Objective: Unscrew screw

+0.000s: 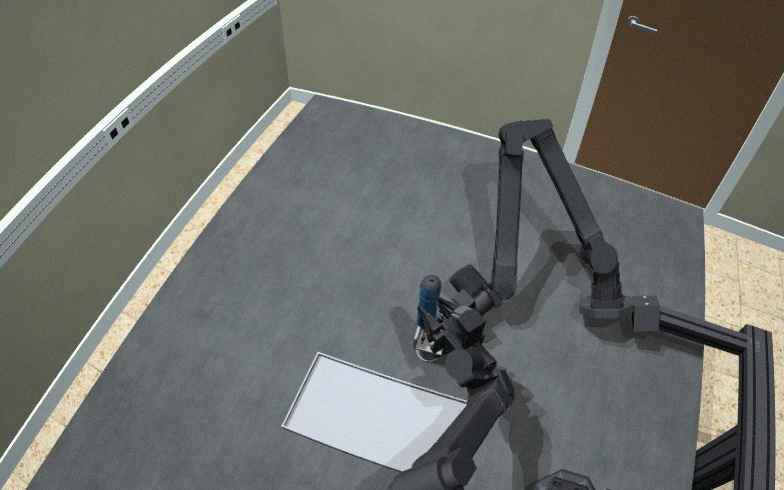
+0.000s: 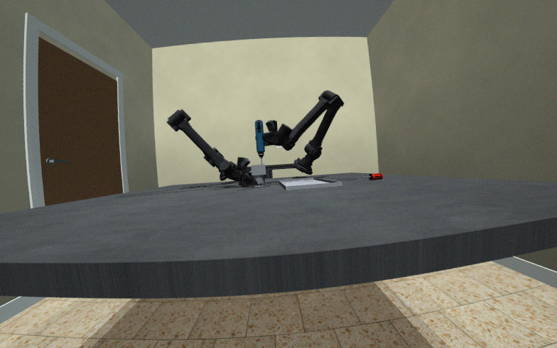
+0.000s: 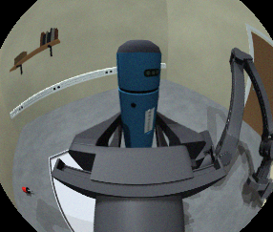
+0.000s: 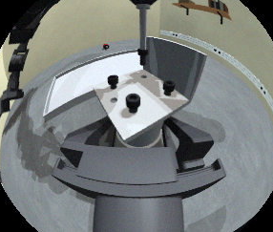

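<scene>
Electric screwdriver [image 1: 428,298] [image 2: 258,137] [image 3: 138,99] [image 4: 143,28] above bracket [image 2: 258,170] [image 4: 146,116], bracket on joint module [image 1: 427,356] [image 2: 260,181] [image 4: 138,141] — tray [image 1: 370,407] [image 2: 310,185] [image 3: 70,195] [image 4: 82,88] nearby

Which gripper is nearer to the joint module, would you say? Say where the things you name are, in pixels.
The right. The right gripper [image 1: 429,345] [image 2: 256,181] [image 4: 142,135] is around the joint module [image 1: 427,356] [image 2: 260,181] [image 4: 149,141]; the left gripper [image 1: 429,320] [image 2: 261,137] [image 3: 139,137] is higher, around the screwdriver [image 1: 428,298] [image 2: 258,136] [image 3: 138,104] [image 4: 143,28].
</scene>
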Motion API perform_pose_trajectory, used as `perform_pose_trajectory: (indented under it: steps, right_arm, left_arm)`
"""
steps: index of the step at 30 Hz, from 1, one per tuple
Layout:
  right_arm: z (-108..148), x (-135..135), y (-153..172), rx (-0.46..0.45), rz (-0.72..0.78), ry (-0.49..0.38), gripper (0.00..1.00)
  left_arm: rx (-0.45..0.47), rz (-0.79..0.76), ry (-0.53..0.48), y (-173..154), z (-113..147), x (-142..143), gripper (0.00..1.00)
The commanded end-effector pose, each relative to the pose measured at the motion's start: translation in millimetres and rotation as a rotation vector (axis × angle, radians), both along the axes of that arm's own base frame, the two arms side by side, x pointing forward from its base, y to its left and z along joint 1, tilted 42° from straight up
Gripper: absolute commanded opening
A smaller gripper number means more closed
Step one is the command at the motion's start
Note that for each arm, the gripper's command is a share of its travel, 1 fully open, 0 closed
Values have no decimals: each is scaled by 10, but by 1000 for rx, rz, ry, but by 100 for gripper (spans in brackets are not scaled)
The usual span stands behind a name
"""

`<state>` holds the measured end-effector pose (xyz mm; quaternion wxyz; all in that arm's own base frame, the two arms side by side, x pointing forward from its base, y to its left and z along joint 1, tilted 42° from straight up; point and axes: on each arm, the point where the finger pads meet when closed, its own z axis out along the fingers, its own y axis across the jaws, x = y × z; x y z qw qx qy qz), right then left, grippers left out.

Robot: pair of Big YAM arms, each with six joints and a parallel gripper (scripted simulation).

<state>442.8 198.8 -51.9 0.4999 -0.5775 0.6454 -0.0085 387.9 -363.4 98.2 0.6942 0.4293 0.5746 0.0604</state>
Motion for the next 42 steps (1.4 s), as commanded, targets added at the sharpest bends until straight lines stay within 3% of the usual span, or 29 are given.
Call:
perform_pose_trajectory:
  steps: [1, 42]
  right_arm:
    - [44, 18, 30, 8, 3, -12, 59]
    - [44, 18, 30, 8, 3, -12, 59]
  left_arm:
    - [-61, -39, -35, -297, 288, -7, 42]
    - [-62, -36, -31, -422, 459, -89, 42]
